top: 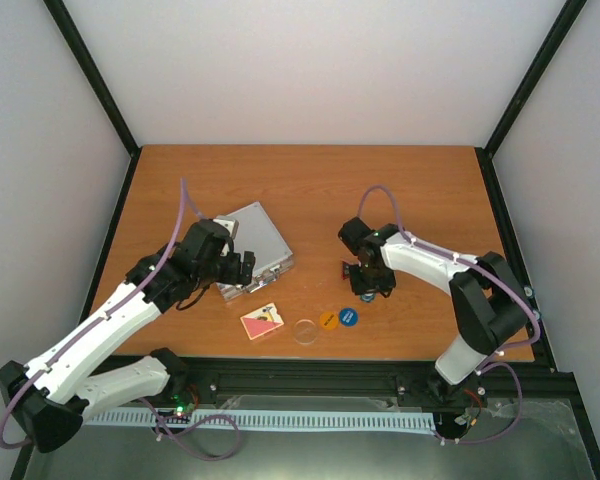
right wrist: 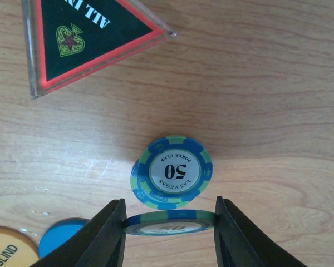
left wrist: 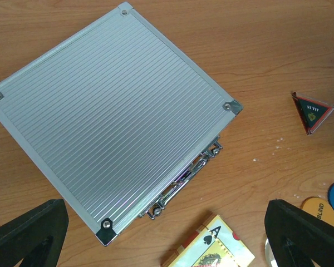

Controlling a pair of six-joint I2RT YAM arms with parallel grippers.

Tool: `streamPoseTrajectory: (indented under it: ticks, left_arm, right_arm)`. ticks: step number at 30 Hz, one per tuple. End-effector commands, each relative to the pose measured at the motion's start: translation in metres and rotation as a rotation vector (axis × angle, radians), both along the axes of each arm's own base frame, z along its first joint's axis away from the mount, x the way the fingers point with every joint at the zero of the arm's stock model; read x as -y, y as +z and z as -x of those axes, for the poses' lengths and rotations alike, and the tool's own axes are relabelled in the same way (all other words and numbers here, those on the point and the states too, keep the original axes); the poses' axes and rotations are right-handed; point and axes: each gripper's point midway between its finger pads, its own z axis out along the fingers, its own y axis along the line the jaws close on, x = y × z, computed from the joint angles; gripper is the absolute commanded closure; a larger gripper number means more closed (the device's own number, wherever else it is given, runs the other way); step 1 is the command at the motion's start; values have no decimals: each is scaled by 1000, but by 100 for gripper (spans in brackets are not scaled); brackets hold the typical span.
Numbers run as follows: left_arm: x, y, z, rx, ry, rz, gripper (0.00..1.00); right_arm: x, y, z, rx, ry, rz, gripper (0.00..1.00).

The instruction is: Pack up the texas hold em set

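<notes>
Top view: the case point(top: 252, 250) lay shut on the tabletop point(top: 310, 180), with the left tool point(top: 242, 268) at its front edge and the right tool point(top: 365, 288) low, well apart.
Left wrist: left tool spread wide, empty, above the latches; card deck point(left wrist: 209, 247) just beside.
Right wrist: right tool pinched a chip point(right wrist: 170, 222) by its rim, over a second chip point(right wrist: 172, 172).
Risk: that thin rim hold could slip and the chip could roll away. With the lid down, there was nowhere to stow it!

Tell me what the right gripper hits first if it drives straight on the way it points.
Probably the 50 chip stack, just beyond the held chip in the right gripper; depth unclear.
</notes>
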Motion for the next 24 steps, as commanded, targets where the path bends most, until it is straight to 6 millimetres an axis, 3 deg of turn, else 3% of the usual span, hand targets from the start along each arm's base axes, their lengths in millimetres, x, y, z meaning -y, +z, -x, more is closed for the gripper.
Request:
streamPoseTrajectory:
  ticks: [1, 24]
  left_arm:
    - [1, 9, -3, 17, 9, 10, 0]
    - [-2, 10, -3, 18, 24, 4, 0]
  right_arm:
    - [-1, -4, -4, -16, 21, -7, 62]
    - [1, -12, -11, -46, 37, -19, 60]
